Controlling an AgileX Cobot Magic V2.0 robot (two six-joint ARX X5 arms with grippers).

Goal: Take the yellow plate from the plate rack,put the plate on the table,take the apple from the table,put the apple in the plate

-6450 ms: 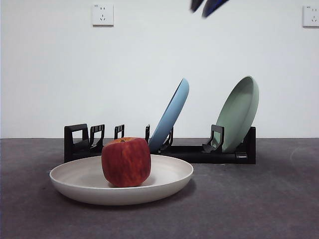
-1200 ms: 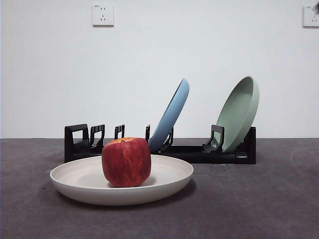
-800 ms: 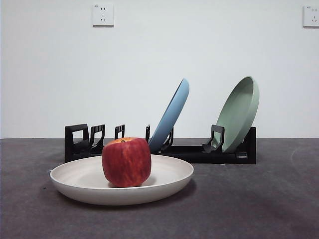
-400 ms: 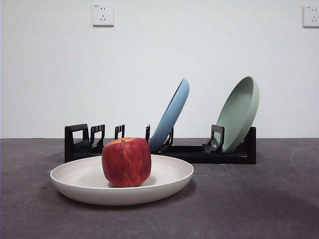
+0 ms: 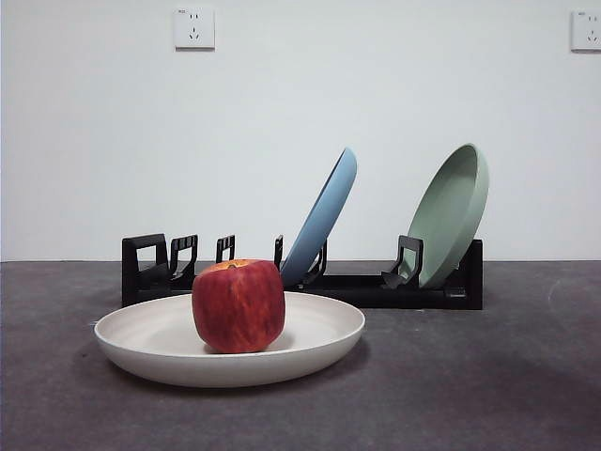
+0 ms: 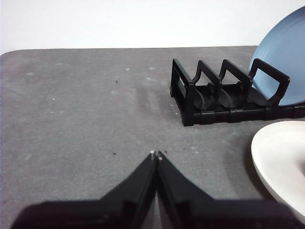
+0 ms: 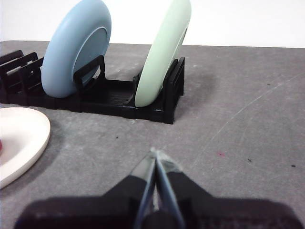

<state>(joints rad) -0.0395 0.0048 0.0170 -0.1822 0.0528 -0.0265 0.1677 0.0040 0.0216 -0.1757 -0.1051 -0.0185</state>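
Note:
The cream yellow plate (image 5: 310, 343) lies flat on the dark grey table (image 5: 488, 385), in front of the black plate rack (image 5: 150, 268). The dark red apple (image 5: 238, 305) sits in the plate, near its middle. Part of the plate's rim shows in the left wrist view (image 6: 281, 162) and in the right wrist view (image 7: 24, 138). My left gripper (image 6: 156, 154) is shut and empty above bare table, apart from the rack's loop end (image 6: 183, 98). My right gripper (image 7: 154, 152) is shut and empty, hovering in front of the rack's other end (image 7: 169, 102). Neither arm shows in the front view.
A light blue plate (image 5: 324, 216) and a pale green plate (image 5: 453, 211) lean upright in the rack; both also show in the right wrist view, blue plate (image 7: 76, 47) and green plate (image 7: 164, 50). Two wall sockets (image 5: 193, 28) sit on the white wall behind.
A dark gripper tip near the top of the front view 5.8 s ago has gone out of view. The plate, apple and rack have not moved.

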